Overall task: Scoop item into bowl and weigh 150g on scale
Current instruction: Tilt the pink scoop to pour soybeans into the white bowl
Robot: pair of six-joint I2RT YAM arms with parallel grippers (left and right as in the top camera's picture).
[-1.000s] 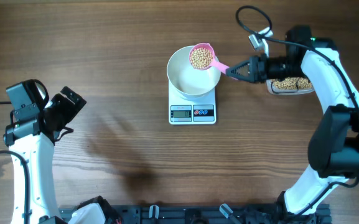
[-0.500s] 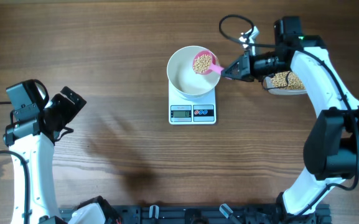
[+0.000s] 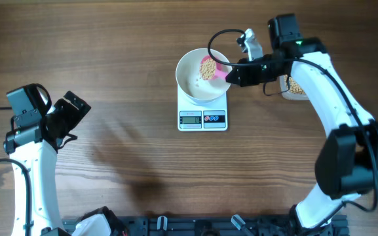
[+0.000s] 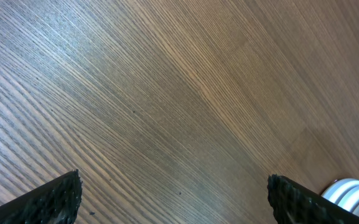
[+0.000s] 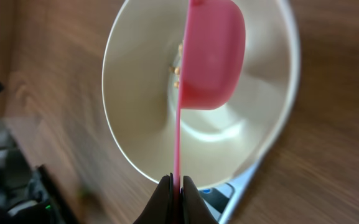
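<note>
— What's the right claw (image 3: 232,73) got?
— It's pinched tight on the pink scoop (image 3: 211,65) by the handle. The scoop is tipped on its side over the white bowl (image 3: 190,90) on the scale (image 3: 203,119), beans (image 3: 206,67) at its lip.
— And the left claw (image 3: 69,113)?
— Spread wide, holding nothing — well left of the scale.
— The display?
— Too small to read. The tub (image 3: 295,87) right of the scale is mostly hidden behind the arm.
</note>
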